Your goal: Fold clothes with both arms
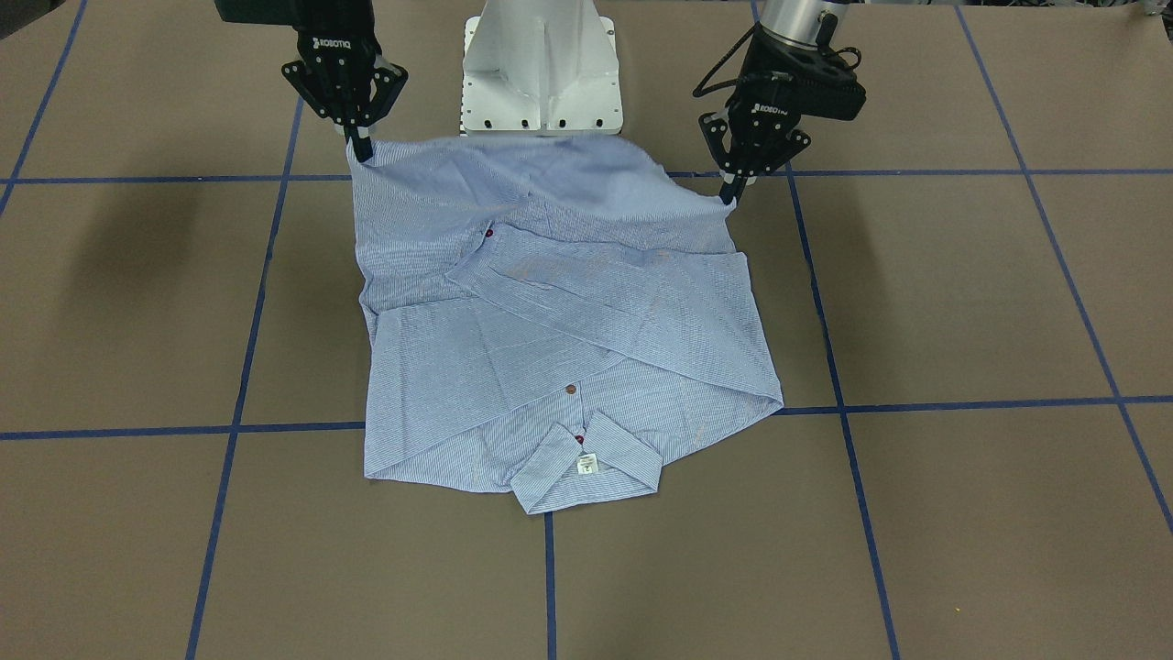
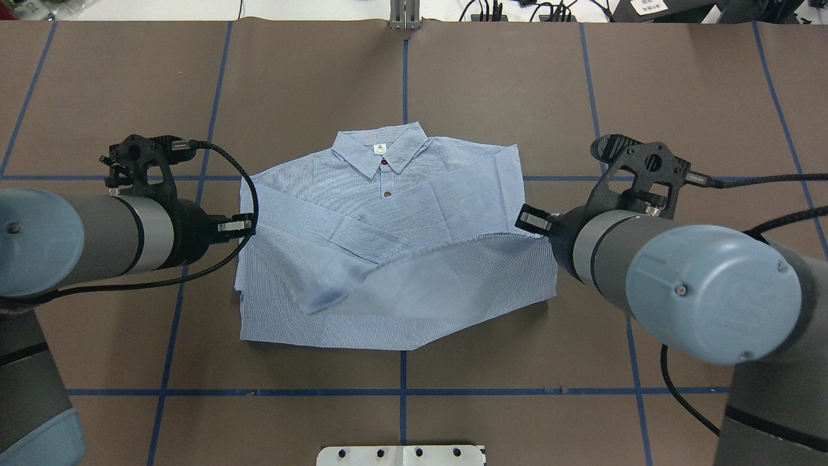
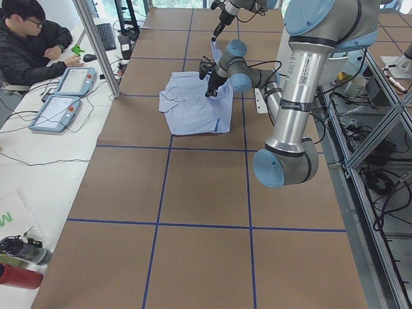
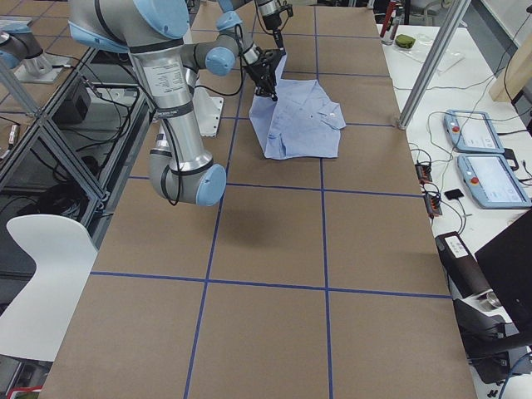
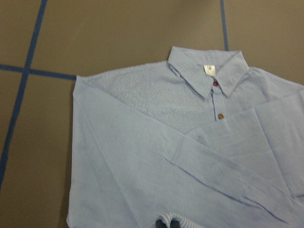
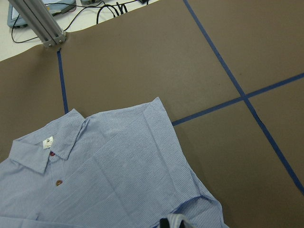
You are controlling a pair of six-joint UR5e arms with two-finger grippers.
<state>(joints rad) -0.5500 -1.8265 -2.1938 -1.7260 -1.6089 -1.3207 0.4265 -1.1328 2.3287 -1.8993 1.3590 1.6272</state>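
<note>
**Both claws pinching the shirt's hem, one at each corner**

The left gripper [image 1: 731,192] has its fingers closed tight on one corner of the shirt's hem, and that corner is held off the table [image 1: 962,302]. From the left wrist view a bit of striped cloth shows between the fingertips at the bottom edge.

Between the two claws lies the light blue and white striped shirt [image 1: 550,312], front up at the middle of the brown table. Its collar [image 1: 632,449] is on the side away from the robot and its sleeves are folded across the chest. The hem edge hangs stretched from claw to claw, sagging a little in the middle.

The right gripper [image 1: 360,147] is clamped on the other hem corner in the same way.

The right gripper's black body carries the white word ROBOTIQ [image 1: 332,43]. The white neck label [image 1: 587,464] has print too small to read. Two dark red-brown buttons [image 1: 571,390] show below the collar. A red bottle [image 3: 18,277] lies on the white side desk [image 3: 38,193]; I cannot tell what is in it.
</note>
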